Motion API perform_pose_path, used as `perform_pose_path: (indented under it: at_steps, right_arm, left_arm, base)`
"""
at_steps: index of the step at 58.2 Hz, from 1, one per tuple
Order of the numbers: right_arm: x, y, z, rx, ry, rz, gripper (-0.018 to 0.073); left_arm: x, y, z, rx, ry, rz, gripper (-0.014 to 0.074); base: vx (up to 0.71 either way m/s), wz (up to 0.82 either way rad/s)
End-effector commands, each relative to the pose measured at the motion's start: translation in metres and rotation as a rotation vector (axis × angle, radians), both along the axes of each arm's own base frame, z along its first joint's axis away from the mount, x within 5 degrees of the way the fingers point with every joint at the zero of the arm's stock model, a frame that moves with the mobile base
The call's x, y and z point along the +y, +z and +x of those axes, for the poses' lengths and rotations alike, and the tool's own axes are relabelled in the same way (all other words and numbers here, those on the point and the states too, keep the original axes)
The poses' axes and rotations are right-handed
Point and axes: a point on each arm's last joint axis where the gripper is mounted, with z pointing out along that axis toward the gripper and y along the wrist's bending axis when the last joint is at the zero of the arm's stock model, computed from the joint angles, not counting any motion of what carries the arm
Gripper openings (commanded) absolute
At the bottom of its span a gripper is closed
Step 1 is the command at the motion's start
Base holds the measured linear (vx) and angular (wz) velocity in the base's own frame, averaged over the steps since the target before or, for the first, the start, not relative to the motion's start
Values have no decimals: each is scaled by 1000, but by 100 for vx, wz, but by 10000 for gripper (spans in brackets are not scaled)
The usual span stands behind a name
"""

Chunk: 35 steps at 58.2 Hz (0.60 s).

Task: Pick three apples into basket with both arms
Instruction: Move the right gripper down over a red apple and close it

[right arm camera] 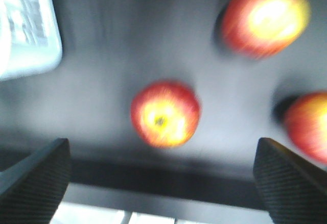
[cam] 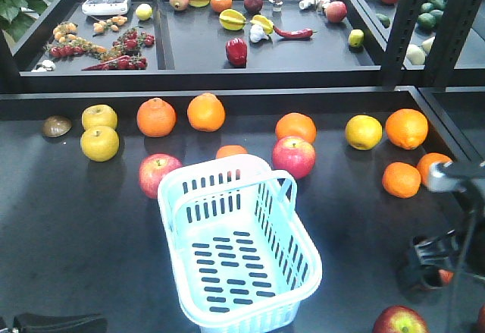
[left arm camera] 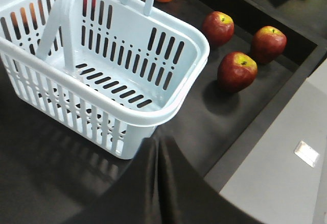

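The pale blue slotted basket [left arm camera: 163, 55] stands upright and empty on the dark table [left arm camera: 30, 147], handle raised, while three red apples [left arm camera: 237, 71] with yellow-green patches sit stem-up, slightly apart, near its end.

Dark table [cam: 76, 234] — basket [cam: 286, 230], apples [left arm camera: 236, 71], oranges [cam: 206, 111] resting on it.

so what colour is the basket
The basket is pale blue-white plastic, with rows of vertical slots. It shows best in the left wrist view.
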Motion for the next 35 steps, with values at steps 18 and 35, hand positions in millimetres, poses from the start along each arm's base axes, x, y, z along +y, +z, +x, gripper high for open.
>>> perform_pose_path:
  at_steps: [18,35]
  right_arm:
    - [7,-46,28,183,5,60,648]
    - [22,-71,38,211,56,28,627]
  left_arm:
    - [1,10,6,-31,60,-45,-6]
    - [1,10,6,-31,58,-45,-6]
  base:
    - [0,0]
    - [0,0]
